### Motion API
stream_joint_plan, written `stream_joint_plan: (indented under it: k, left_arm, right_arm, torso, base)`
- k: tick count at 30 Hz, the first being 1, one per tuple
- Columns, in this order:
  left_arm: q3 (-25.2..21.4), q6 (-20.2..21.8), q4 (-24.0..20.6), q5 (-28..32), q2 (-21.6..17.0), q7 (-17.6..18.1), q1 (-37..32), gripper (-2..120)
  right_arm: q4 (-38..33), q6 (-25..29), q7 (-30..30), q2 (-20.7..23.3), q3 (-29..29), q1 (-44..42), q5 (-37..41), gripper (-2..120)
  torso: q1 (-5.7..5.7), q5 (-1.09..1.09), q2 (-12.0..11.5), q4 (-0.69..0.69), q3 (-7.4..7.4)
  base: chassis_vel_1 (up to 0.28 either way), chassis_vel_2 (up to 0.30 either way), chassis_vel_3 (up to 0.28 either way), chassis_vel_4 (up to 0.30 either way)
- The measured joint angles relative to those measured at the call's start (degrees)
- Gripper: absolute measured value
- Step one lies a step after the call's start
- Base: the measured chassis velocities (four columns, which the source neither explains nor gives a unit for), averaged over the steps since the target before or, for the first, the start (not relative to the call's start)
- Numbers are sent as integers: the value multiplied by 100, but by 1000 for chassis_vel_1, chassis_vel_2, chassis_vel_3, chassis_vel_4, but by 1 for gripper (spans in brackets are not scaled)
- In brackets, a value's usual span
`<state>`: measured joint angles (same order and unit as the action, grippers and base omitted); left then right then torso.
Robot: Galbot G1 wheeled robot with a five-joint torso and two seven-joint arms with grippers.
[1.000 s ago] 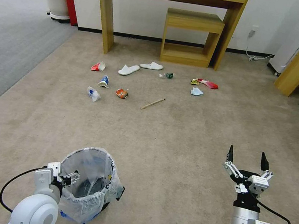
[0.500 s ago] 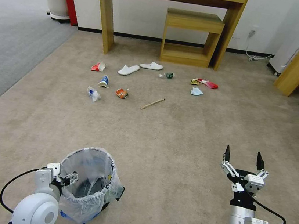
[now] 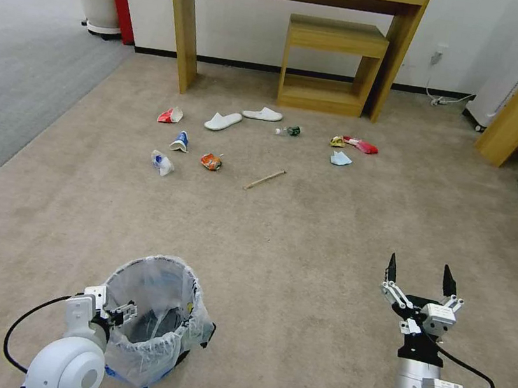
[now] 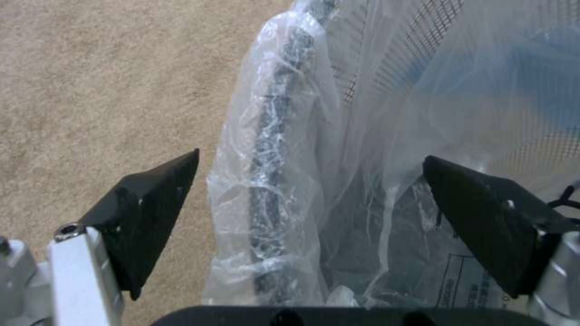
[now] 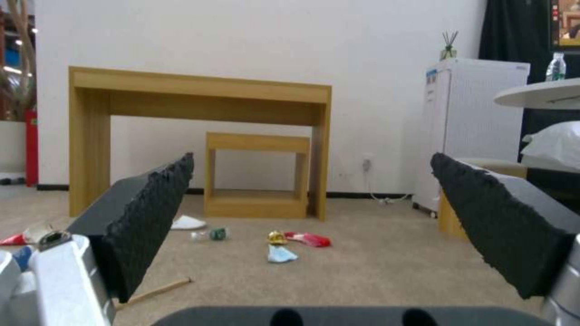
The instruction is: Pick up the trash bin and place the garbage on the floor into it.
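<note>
At the near left of the beige carpet (image 3: 304,239), the bag-lined trash bin (image 3: 155,317) is straddled at its rim by the spread left gripper (image 4: 311,199); the right gripper (image 3: 417,282) is held high, wide apart, empty. Cups, slippers (image 3: 222,121) and a wooden stick (image 3: 265,179) are scattered well ahead before the wooden desk (image 3: 296,6)

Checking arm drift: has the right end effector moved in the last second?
No. The right end effector, open above the floor, has stayed practically still.
</note>
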<state>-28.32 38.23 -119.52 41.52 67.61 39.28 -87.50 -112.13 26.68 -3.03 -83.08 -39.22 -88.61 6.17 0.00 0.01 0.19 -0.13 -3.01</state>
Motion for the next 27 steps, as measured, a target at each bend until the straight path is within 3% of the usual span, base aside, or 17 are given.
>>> stream_joint_plan:
  k: [27]
  left_arm:
    - [-211, -12, -180, 77, -98, 78, -100, 98]
  right_arm:
    - [-63, -67, 22, -59, 55, -5, -131, 100]
  torso:
    - [0, -2, 0, 0, -1]
  base:
    - [0, 0, 0, 0]
